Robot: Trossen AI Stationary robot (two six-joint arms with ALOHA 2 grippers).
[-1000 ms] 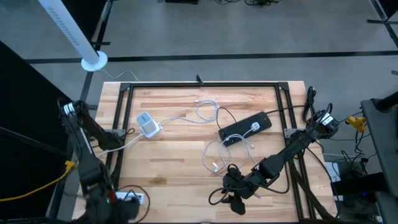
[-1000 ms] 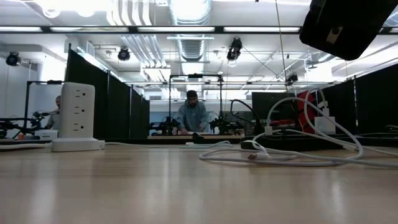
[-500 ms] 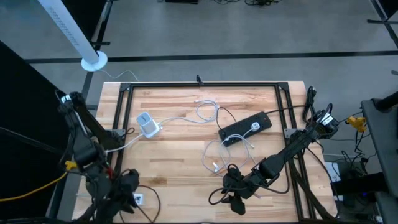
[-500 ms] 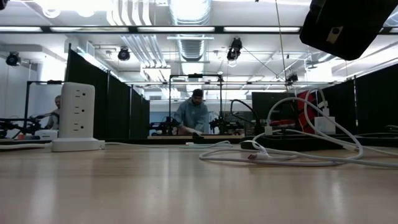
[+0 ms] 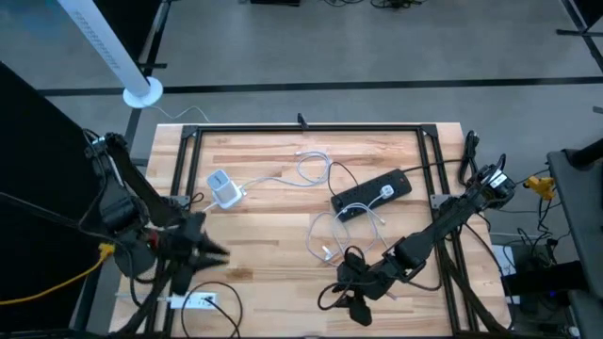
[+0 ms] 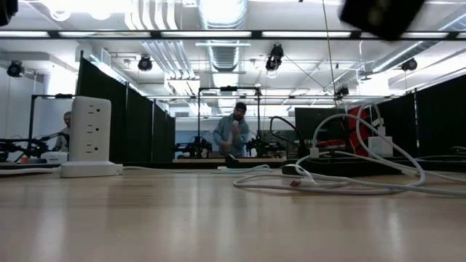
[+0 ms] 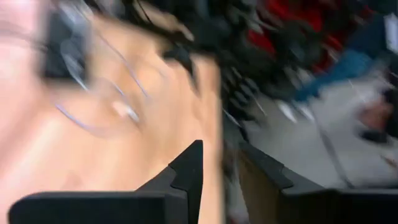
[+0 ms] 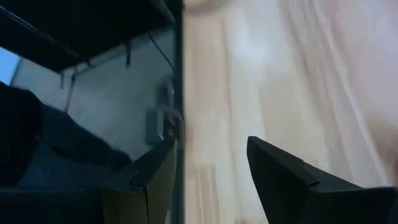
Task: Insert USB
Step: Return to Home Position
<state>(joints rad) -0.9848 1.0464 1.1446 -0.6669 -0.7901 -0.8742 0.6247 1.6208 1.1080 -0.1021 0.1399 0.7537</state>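
Left gripper: fingers apart, lower left of frame.
Right gripper: fingers apart, bottom centre.
White outlet: left of centre.

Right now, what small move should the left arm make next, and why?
Probably move the left tool away from the front, over the table toward the white outlet tower: it is open and empty, apart from the white outlet tower and black power strip. The right tool hangs open near the front.

Upright white outlet tower, black power strip
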